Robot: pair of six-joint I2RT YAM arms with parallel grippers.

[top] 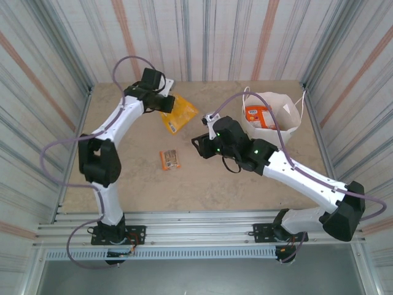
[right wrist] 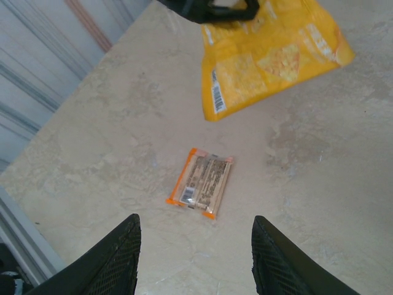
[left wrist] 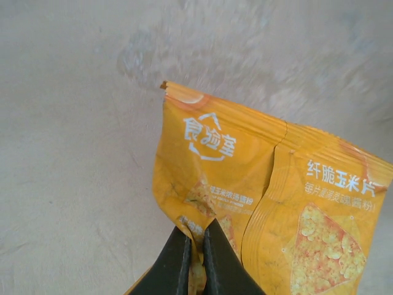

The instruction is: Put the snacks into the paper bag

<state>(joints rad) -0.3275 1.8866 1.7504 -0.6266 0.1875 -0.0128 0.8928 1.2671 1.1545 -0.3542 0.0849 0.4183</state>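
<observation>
We look down on a pale stone-patterned desk (top: 245, 178) walled in by striped panels, with two white and black robot arms reaching in from the near edge.

The left arm stretches to the far left part of the desk. Its tool (top: 161, 103) is pinched tight on one edge of a yellow packet (top: 178, 114). In the left wrist view, the two dark fingers of the tool (left wrist: 195, 249) press together with a fold of the packet (left wrist: 270, 203) between them. The shiny wrapper is creased, printed with white characters and a picture of corn chips. From the right wrist view, the packet (right wrist: 270, 61) hangs below the left tool (right wrist: 209, 9), barcode side showing. We cannot tell whether its lower edge touches the desk.

A small orange bar (top: 170, 160) lies flat near the middle of the desk, well apart from the packet. The right wrist view shows the bar (right wrist: 201, 183) label side up, just beyond the tool's fingertips.

The right arm bends in from the near right. Its tool (top: 200, 146) hovers near the centre, its fingers standing apart with nothing between them (right wrist: 196, 246).

The white paper bag (top: 290, 120) stands upright at the far right, mouth open, cord handles drooping. An orange-red packet (top: 258, 115) lies inside it.
</observation>
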